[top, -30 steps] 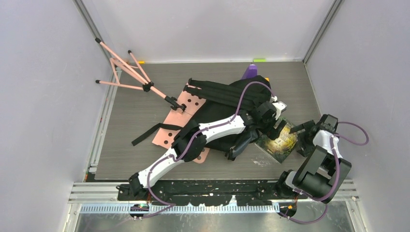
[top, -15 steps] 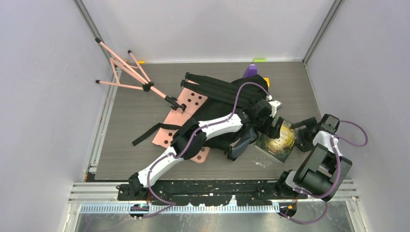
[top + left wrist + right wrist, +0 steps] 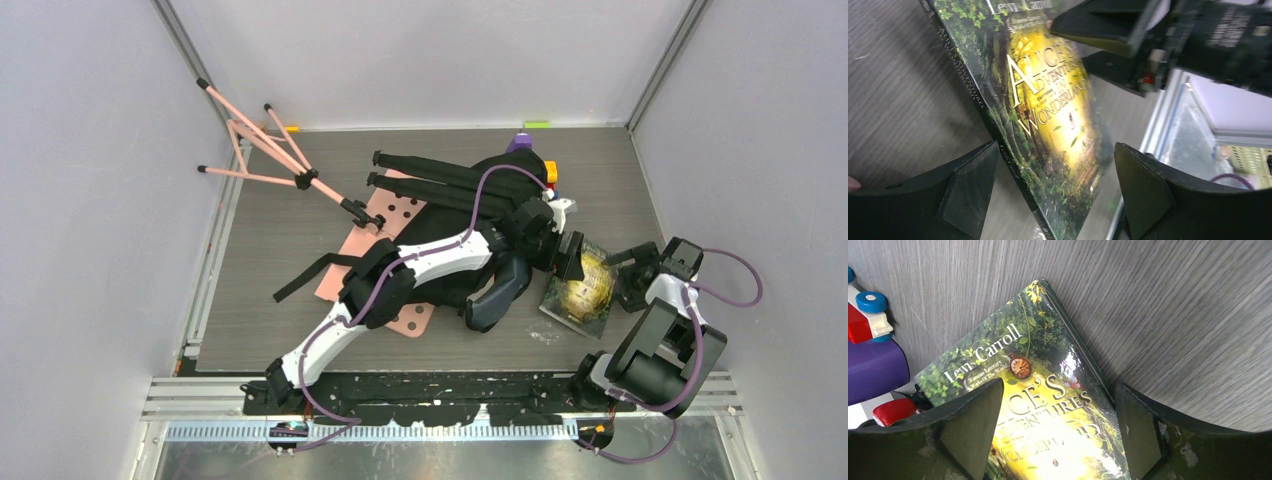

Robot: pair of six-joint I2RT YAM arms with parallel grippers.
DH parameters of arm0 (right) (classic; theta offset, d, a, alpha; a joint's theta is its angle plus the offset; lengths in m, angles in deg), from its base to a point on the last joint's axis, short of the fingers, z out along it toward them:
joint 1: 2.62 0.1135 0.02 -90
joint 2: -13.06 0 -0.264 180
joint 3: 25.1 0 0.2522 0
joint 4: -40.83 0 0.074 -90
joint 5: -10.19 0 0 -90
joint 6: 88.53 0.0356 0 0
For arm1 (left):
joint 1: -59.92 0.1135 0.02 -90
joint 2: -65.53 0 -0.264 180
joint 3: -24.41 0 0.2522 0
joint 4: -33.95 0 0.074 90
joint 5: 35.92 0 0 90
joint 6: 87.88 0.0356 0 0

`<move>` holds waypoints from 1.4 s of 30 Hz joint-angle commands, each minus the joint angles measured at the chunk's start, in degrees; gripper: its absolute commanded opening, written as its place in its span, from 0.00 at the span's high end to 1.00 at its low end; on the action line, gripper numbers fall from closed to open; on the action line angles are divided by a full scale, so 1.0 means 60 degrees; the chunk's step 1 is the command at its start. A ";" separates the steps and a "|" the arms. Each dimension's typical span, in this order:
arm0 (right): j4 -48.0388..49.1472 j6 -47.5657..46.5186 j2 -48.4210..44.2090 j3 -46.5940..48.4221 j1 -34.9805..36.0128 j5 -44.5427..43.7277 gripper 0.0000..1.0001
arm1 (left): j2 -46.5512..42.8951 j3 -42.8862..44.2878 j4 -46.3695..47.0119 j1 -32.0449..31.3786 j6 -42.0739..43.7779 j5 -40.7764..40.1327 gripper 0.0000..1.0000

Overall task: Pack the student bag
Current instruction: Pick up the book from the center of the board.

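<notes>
Since last second I'd slid the left gripper [image 3: 1055, 150] right over the book [image 3: 585, 290], released; right gripper [image 3: 1058, 387] closing. Black student bag [image 3: 450, 222] lay crumpled mid-frame, straps [image 3: 430, 178] splayed upper left.

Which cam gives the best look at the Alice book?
Left wrist: the book fills the frame, full title and spine readable. Right wrist shows much of its cover with the author name and part of the title. Top external shows it small, partly hidden.
</notes>
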 commanded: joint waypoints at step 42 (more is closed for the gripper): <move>-0.1432 0.0395 -0.0772 0.0059 0.3816 -0.2809 0.09 | -0.3686 -0.4517 -0.0114 -0.1022 0.1488 -0.2890 0.14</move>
